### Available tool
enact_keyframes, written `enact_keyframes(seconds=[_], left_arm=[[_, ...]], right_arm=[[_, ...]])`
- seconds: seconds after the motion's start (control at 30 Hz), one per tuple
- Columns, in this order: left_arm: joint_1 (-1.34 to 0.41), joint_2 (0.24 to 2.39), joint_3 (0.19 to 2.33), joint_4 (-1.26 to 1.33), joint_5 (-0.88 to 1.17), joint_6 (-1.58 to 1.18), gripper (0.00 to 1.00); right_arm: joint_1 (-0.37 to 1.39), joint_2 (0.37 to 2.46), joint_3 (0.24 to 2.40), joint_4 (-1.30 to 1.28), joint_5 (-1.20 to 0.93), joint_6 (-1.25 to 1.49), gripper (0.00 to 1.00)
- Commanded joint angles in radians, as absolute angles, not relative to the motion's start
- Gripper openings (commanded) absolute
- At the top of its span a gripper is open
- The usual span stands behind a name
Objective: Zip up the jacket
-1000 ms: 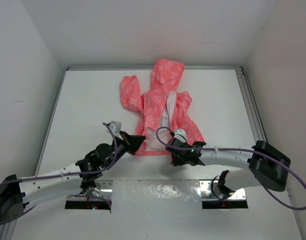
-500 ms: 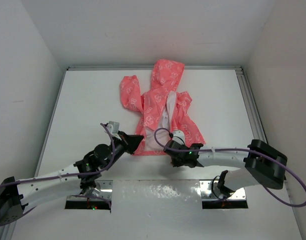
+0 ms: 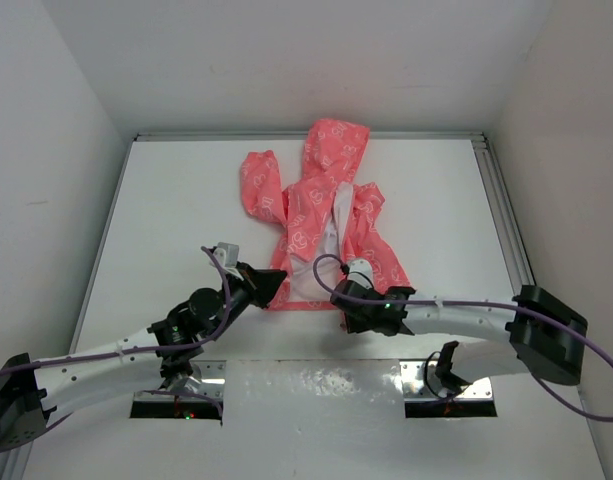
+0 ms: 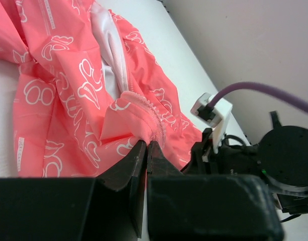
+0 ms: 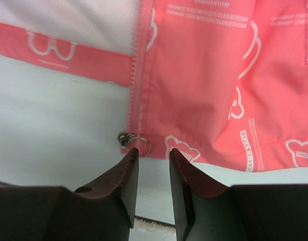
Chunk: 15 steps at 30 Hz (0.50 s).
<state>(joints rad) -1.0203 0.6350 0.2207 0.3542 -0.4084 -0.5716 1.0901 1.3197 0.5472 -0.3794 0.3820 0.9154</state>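
The coral-pink hooded jacket (image 3: 326, 215) lies flat on the white table, hood at the far side, front open with white lining showing. My left gripper (image 4: 146, 145) is shut on the jacket's bottom left hem by the zipper teeth (image 4: 156, 125). My right gripper (image 5: 154, 153) is open, its jaws a small gap apart, just below the bottom hem of the right panel (image 5: 219, 85). The metal zipper slider with its ring pull (image 5: 132, 141) lies at the hem, touching the tip of the left finger. In the top view the right gripper (image 3: 351, 300) sits at the hem's right part.
White walls enclose the table (image 3: 166, 210) on three sides. A metal rail (image 3: 501, 210) runs along the right edge. The arms' base plates (image 3: 316, 385) lie at the near edge. The right arm's purple cable (image 4: 259, 93) shows in the left wrist view.
The right arm shifted slightly along the hem, first left, then back right. The left gripper stays clamped on the hem, and the jacket has not moved.
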Motion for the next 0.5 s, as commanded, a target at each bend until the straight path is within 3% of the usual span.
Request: enact_keyframes(seconds=[0.0,0.07,0.1,0.17,0.2,0.4,0.43,0.47], left_arm=[[-1.019,0.624,0.232,0.393,-0.42,-0.554,0.0],[-1.019,0.629,0.229,0.396,-0.416,-0.552,0.0],[-1.019,0.632,0.239,0.387,-0.416,-0.551,0.0],[-1.019,0.627,0.23,0.391,-0.416,-0.551,0.0],[-1.019,0.629,0.227,0.405,-0.414,-0.552,0.0],[-1.019,0.624,0.23,0.397,-0.411,-0.549,0.0],[-1.019,0.627,0.232,0.396,-0.41,-0.548,0.0],[-1.019,0.629,0.239,0.388,-0.41,-0.546,0.0]], right_arm=[[1.103,1.246,0.606,-0.411,0.408,0.907,0.31],[1.103,1.204,0.589,-0.402,0.414,0.911,0.29],[1.103,1.201,0.571,-0.382,0.428,0.911,0.18],[1.103,1.239,0.587,-0.403,0.449,0.91,0.06],[1.103,1.258,0.6,-0.411,0.465,0.908,0.04],[1.103,1.351,0.624,-0.386,0.534,0.9,0.04],[1.101,1.362,0.626,-0.387,0.541,0.902,0.07],[1.101,1.38,0.627,-0.374,0.54,0.899,0.16]])
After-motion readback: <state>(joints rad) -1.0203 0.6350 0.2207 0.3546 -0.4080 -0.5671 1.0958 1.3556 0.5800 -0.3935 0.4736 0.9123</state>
